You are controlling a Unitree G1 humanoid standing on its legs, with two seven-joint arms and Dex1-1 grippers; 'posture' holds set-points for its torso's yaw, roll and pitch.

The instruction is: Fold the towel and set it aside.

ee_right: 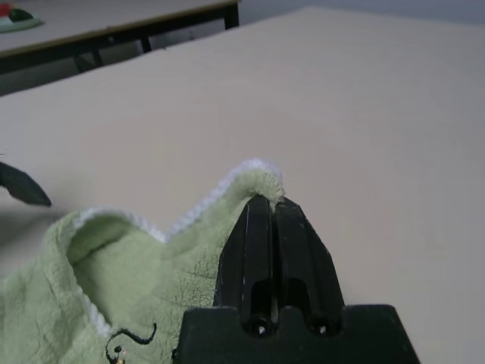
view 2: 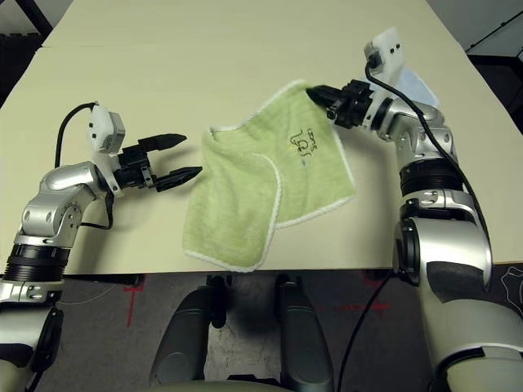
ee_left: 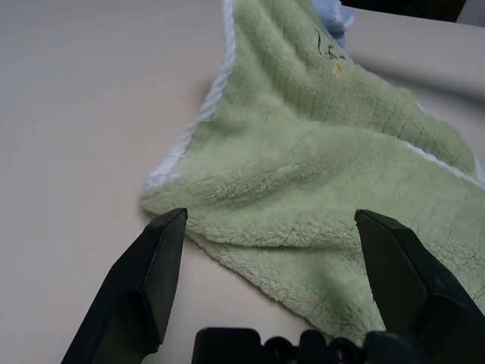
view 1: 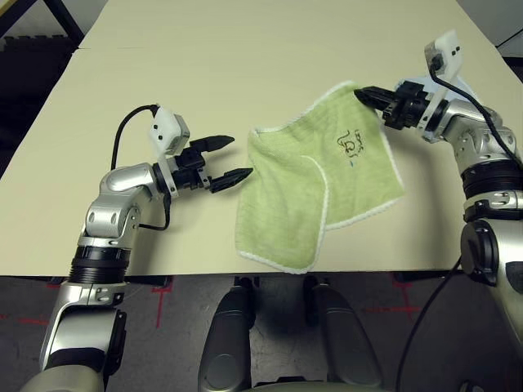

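Eye views: bright, even light, looks overhead; soft shadows beside both forearms on the pale table [view 1: 188, 49], darker floor [view 1: 180, 327] at bottom. Wrist views dimmer. Left wrist: soft shadow band upper right, horizontal tear line across upper middle. Right wrist: background upper left soft, fingertips [ee_right: 261, 220] fairly crisp.

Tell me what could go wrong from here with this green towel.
The right end effector pinches only the far corner of the green towel, so it might slip out.
The left end effector is open beside the towel's folded left edge and may push it askew while closing.
The near edge sits at the table's edge and could slide over.
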